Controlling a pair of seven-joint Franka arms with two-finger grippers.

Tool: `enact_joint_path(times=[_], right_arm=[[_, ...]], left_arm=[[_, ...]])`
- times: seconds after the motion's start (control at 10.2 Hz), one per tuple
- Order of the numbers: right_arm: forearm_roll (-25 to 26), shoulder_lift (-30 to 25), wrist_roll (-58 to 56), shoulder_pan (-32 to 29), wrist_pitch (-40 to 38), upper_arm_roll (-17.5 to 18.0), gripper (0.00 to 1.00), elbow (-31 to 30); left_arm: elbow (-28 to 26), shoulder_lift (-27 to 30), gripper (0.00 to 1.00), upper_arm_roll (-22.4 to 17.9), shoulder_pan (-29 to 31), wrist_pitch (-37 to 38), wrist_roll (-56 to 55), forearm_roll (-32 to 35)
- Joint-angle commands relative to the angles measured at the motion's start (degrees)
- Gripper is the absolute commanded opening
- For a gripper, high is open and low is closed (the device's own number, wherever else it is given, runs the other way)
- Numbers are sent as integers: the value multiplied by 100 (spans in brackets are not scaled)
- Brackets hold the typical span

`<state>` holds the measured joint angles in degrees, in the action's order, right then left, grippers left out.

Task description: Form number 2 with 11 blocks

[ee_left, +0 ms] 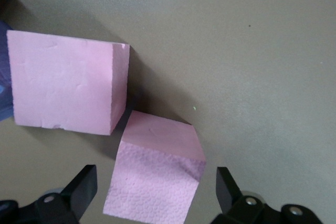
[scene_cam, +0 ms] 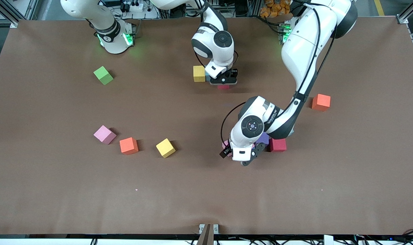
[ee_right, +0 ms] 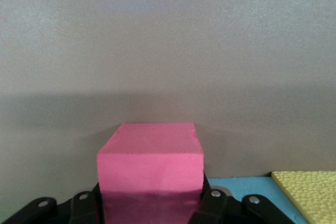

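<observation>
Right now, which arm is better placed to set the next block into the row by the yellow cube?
Right. The right gripper is shut on a pink block beside the light blue block and yellow cube. The left gripper is open around another pink cube.

Even, bright overhead light fills the front view, so the brown table (scene_cam: 56,190) shows no glare and each cube, such as the green cube (scene_cam: 103,75), throws only a short soft shadow; green status lamps glow at both arm bases. In the left wrist view a broad diagonal shadow darkens the table around the two pink blocks (ee_left: 68,87), which stay sharp. The right wrist view is dimmer and softer, its tabletop hazy, with a shadow band above the pink-red block (ee_right: 150,156).
</observation>
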<state>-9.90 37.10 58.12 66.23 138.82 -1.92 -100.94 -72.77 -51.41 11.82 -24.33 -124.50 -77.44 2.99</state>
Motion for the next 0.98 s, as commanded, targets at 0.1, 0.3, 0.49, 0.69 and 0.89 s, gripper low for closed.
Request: enact_joint_path(times=[0.1, 0.3, 0.49, 0.69, 0.89], right_arm=[[111, 201, 85, 84, 75, -63, 50, 136], [128, 149, 94, 84, 75, -63, 100, 136], [120, -70, 94, 66, 14, -80, 100, 136], [120, -456, 77, 40, -109, -98, 100, 84], [172, -904, 42, 31, -617, -229, 100, 5]], left_arm=[[220, -175, 100, -75, -71, 93, 63, 52], [220, -203, 100, -75, -71, 93, 63, 52], [211, -194, 86, -75, -63, 101, 71, 44], [185, -133, 50, -75, 7, 154, 158, 44], [150, 25, 34, -58, 77, 259, 658, 61]])
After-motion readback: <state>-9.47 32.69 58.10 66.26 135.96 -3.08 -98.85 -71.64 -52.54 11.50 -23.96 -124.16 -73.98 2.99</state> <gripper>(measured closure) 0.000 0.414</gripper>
